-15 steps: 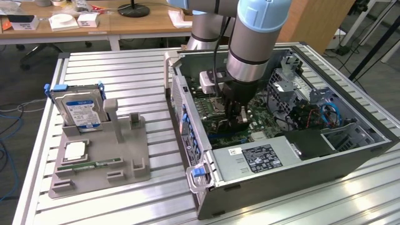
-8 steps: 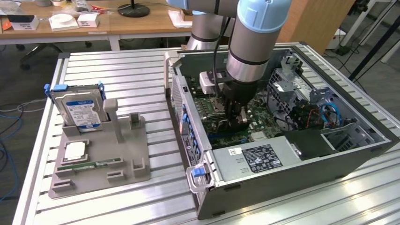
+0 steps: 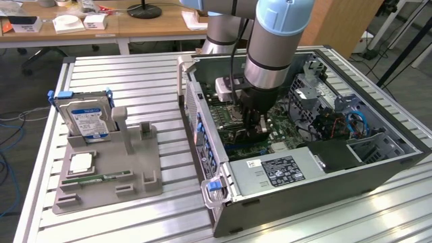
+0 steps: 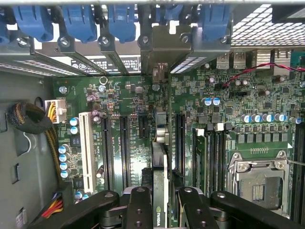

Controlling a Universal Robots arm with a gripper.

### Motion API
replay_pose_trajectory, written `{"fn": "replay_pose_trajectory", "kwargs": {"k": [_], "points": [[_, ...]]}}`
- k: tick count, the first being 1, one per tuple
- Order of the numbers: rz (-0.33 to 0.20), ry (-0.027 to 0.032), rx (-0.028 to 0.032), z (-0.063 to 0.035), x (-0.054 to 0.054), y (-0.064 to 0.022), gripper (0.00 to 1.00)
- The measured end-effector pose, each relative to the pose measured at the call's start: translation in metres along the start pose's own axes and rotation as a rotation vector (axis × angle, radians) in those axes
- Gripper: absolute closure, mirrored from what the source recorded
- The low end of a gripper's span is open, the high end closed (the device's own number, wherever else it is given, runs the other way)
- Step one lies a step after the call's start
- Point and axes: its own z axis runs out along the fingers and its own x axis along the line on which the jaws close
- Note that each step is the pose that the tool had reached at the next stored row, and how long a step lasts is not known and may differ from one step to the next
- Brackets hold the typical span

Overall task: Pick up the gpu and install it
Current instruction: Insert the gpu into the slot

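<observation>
Right, in the exterior view I'm seeing the arm [image 3: 270, 45] reaching down from the top of the frame into the open case [image 3: 304, 152], which is lying on its side at center right on the table [image 3: 135, 76]. The gripper [image 3: 255, 130] is sitting low over the board [image 3: 233, 129], just above center. At the left of the frame the grey holder [image 3: 108, 172] is carrying the hard drive [image 3: 84, 116] standing upright at its far end, with a chip [image 3: 81, 162] and a memory stick [image 3: 98, 178] lying flat nearer the camera.

In the wrist view I'm looking along the board [image 4: 133, 119] toward the blue latches [image 4: 76, 21] running across the top of the frame. The gripper [image 4: 161, 205] is showing at the bottom center, its black fingers [image 4: 139, 210] opening on either side of the gpu [image 4: 159, 181]. The gpu is standing upright over the long black slots at center, its metal bracket [image 4: 159, 52] reaching up to the rear wall at the top center. I can't tell whether the gpu is sitting fully in a slot. The CPU socket [image 4: 257, 183] is lying at the lower right, and a cable bundle [image 4: 31, 121] is curling at the left.
</observation>
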Motion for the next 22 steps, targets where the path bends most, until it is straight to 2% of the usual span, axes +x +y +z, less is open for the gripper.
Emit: {"fn": "replay_pose_trajectory", "kwargs": {"k": [8, 9, 11, 12, 17, 18, 22], "points": [[-0.001, -0.0005, 0.0043, 0.0012, 0.0002, 0.0034, 0.74], [-0.001, -0.0002, 0.0056, 0.0014, 0.0003, 0.0042, 0.74], [0.000, 0.0015, 0.0120, 0.0022, 0.0006, 0.0058, 0.74], [-0.001, 0.0017, 0.0129, 0.0026, 0.0007, 0.0061, 0.74], [-0.001, 0.0013, 0.0132, 0.0046, 0.0008, 0.0061, 0.74], [-0.001, 0.0002, 0.0116, 0.0047, 0.0007, 0.0062, 0.74], [-0.001, 0.0009, 0.0129, 0.0055, 0.0008, 0.0063, 0.74]]}}
